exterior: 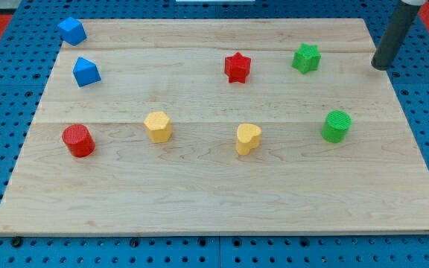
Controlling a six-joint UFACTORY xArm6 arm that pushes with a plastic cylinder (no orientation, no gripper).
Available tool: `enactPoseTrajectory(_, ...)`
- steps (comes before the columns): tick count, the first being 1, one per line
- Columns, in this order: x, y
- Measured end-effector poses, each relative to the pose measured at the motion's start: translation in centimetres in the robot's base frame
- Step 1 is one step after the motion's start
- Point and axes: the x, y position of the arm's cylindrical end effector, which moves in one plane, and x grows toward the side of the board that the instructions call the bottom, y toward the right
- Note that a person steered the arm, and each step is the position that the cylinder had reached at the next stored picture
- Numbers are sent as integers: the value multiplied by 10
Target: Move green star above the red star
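The green star [305,58] lies near the view's top right on the wooden board [214,201]. The red star [237,67] lies to its left, slightly lower, with a clear gap between them. My tip [380,67] is at the board's right edge, to the right of the green star and apart from it, touching no block.
A green cylinder [337,126] stands at the right. A yellow heart [248,138] and a yellow hexagon [158,126] lie mid-board. A red cylinder [78,141] is at the left. Two blue blocks [71,30] [86,71] sit at the top left.
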Motion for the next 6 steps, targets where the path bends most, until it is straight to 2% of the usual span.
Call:
enactPoseTrajectory(2, -14, -102)
enactPoseTrajectory(4, -80, -188)
enactPoseTrajectory(6, -66, -176)
